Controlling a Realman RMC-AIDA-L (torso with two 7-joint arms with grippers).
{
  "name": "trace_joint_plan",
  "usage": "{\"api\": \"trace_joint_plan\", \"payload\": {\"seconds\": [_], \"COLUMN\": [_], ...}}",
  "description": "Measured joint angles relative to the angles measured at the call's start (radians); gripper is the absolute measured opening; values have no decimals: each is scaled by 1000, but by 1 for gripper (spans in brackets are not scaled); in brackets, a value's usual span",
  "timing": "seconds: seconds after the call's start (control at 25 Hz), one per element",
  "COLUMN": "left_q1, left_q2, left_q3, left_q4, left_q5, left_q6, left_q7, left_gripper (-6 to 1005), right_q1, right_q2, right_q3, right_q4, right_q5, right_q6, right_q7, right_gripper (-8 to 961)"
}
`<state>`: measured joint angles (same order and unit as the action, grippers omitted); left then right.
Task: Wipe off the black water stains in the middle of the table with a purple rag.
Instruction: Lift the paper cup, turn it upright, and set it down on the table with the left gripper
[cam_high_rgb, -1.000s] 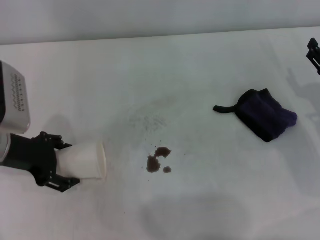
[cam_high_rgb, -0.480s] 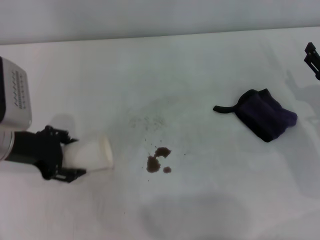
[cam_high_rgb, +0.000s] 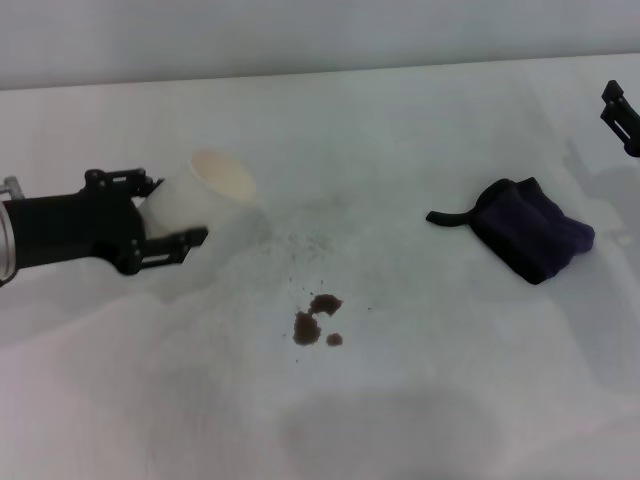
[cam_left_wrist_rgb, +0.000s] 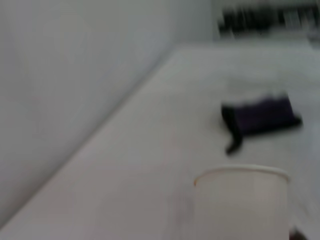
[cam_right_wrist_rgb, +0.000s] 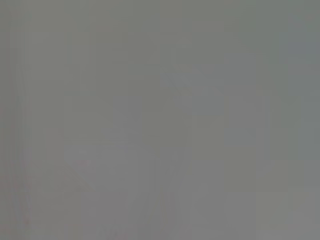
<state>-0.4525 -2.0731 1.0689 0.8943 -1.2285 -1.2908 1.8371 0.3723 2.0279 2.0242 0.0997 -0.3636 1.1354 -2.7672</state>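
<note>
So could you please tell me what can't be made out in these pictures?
- Right gripper: head view, cut off by the right edge; open or shut unclear.
- Right wrist view: plain grey, nothing recognisable.
- Paper cup: its base is hidden by the left gripper; contents unseen.
- Purple rag: left wrist view, blurred; folds unreadable.

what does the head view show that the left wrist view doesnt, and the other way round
Only the head view shows the black water stains mid-table, the left gripper clamped on the white paper cup, and the right gripper at the far right edge. Only the left wrist view shows the blurred dark shapes beyond the table's far end. Both show the cup, the purple rag with its black strap, and the table.
</note>
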Motion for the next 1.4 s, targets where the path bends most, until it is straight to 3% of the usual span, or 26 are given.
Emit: {"api": "trace_joint_plan", "payload": {"seconds": [0.32, 0.6, 1.04, 1.4], "left_q1": [-23, -9, 76, 71], "left_q2": [-8, -11, -10, -11], "left_q3": [3, 2, 2, 0], "left_q4": [-242, -399, -432, -501], "left_q5": [-211, -308, -382, -386], "left_q6": [66, 69, 119, 184], "left_q7": [99, 240, 351, 384], "left_gripper": [665, 657, 655, 653], "right_q1": [3, 4, 0, -5], "right_q2": [0, 0, 0, 0], "right_q3": [-1, -1, -3, -4], "right_q4": [2, 5, 5, 3], "right_q5": [0, 0, 0, 0], "right_q6": [0, 0, 12, 13], "right_q7": [-3, -4, -5, -4], "right_gripper": [847, 847, 847, 847]}}
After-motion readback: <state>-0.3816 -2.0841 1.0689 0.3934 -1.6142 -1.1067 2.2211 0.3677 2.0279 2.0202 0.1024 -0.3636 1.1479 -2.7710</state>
